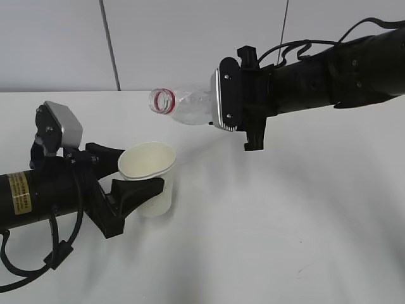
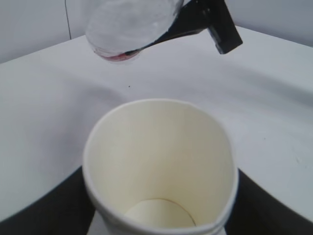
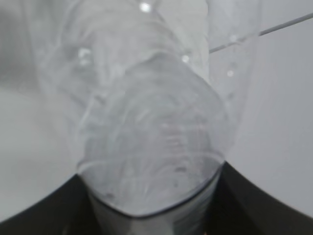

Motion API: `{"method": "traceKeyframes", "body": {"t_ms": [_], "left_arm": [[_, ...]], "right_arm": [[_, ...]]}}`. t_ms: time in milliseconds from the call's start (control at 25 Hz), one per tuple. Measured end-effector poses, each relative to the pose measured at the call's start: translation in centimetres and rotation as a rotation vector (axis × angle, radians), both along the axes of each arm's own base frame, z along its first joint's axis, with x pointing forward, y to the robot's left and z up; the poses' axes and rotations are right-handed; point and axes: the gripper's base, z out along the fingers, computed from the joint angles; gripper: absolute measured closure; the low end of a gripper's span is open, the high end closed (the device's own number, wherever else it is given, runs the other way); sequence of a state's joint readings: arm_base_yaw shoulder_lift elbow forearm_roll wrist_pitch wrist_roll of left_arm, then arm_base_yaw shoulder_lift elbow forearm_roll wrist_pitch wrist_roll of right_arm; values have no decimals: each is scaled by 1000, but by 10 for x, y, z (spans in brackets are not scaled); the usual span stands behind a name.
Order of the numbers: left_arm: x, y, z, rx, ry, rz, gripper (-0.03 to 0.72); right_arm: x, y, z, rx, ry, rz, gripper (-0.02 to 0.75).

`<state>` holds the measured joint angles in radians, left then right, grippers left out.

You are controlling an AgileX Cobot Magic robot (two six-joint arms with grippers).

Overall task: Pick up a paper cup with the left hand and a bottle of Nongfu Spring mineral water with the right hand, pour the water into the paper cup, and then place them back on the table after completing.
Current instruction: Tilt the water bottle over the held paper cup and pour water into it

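Note:
The white paper cup (image 1: 149, 177) is held above the table (image 1: 285, 228), and my left gripper (image 1: 130, 180) is shut on it. In the left wrist view the cup (image 2: 161, 161) fills the lower middle of the frame; its inside looks dry. My right gripper (image 1: 243, 111) is shut on the clear bottle (image 1: 183, 104) and holds it on its side above the table. The bottle's open mouth with a red ring (image 1: 162, 100) points left, above and behind the cup. The bottle also shows in the left wrist view (image 2: 128, 24) and fills the right wrist view (image 3: 146, 112). No water stream shows.
A grey wall (image 1: 190, 38) with a vertical seam rises behind the table's far edge. Black cables run over the right arm (image 1: 342, 66) and loop below the left arm (image 1: 31, 199).

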<state>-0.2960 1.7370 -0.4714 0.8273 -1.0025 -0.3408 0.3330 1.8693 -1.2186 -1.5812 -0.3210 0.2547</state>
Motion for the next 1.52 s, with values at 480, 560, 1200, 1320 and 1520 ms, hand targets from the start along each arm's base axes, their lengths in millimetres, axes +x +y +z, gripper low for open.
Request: {"method": "traceKeyframes", "body": {"t_ms": [480,560,1200,1320,1520], "left_arm": [[0,-1,1,-28,-9,-10,224],[0,-2,-1,-32,-3,-12,224],[8,-11,-14,-2,15,-86,224],[4,-18,-17,0,21,-115,225],[5,-25,-23,0,39,-124,225]], "right_arm": [[-1,-1,-1,-81,-39,55,361],[-1,-1,-2,-97,-46,66,361],[2,-6,-4,-216,-97,68,361],[2,-7,-4,-233,-104,70,361],[3,-9,-5,-276,-124,69,361]]}}
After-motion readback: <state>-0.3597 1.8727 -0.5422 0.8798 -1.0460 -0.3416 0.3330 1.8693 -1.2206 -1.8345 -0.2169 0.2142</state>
